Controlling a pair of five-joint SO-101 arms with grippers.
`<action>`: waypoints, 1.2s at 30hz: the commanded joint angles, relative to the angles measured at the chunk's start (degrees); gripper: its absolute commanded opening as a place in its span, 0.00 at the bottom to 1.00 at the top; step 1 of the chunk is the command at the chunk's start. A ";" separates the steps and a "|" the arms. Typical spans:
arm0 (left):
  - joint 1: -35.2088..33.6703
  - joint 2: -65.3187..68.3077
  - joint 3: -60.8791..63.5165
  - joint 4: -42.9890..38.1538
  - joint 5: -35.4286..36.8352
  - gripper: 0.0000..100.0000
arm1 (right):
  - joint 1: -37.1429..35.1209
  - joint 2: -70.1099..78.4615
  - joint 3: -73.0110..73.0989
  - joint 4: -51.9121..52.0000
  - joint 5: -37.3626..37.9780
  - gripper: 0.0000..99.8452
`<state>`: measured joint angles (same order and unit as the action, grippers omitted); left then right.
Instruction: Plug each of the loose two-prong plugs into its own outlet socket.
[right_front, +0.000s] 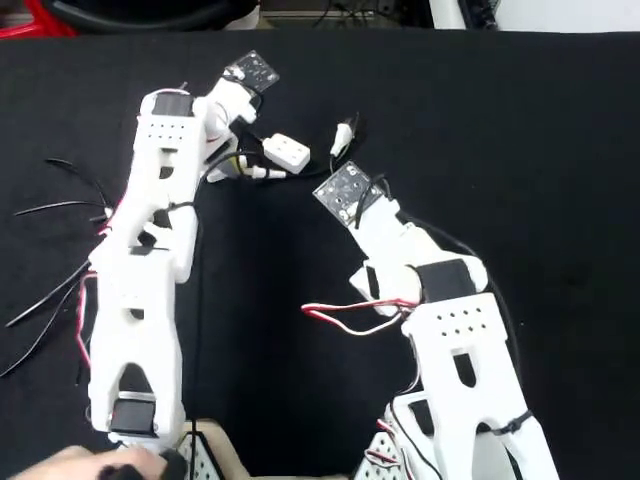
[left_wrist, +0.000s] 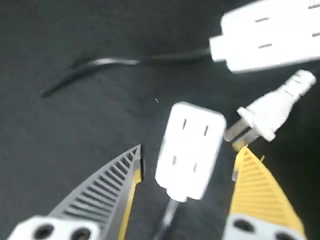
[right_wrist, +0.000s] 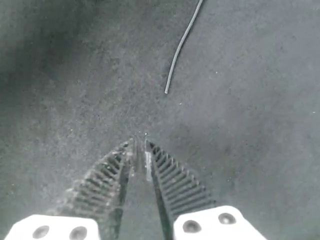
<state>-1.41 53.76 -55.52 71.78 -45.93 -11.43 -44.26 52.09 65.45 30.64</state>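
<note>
My left gripper (left_wrist: 189, 150) is open, one grey finger (left_wrist: 115, 180) and one yellow finger (left_wrist: 255, 185) on either side of a small white outlet socket (left_wrist: 190, 150) lying on the black table. A white two-prong plug (left_wrist: 270, 112) lies just beyond the yellow fingertip, its prongs pointing toward that socket. Farther off lies a second white outlet block (left_wrist: 270, 35) on a black cord. In the high view, a white outlet block (right_front: 285, 150) sits by the left arm's (right_front: 160, 200) tip, with another white plug (right_front: 343, 135) beside it. My right gripper (right_wrist: 140, 146) is shut on nothing, low over bare table.
A thin loose wire (right_wrist: 182, 45) ends ahead of the right gripper. Black and red cables (right_front: 50, 200) trail off the left arm's side. A red-white cable loop (right_front: 345, 318) hangs by the right arm (right_front: 400, 240). The black table (right_front: 540, 150) stretches bare to the right.
</note>
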 joint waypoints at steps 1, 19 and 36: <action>-2.86 7.91 -22.55 3.96 -2.90 0.29 | 0.97 0.48 -0.31 -1.32 0.79 0.01; -1.54 23.30 -32.48 17.14 -7.65 0.06 | 0.97 0.48 0.66 -4.04 0.26 0.01; 2.15 2.02 -29.93 29.36 11.52 0.03 | 1.05 0.48 0.66 -4.04 0.26 0.01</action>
<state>-1.58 65.19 -90.42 100.53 -37.93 -11.43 -44.26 53.05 62.37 31.16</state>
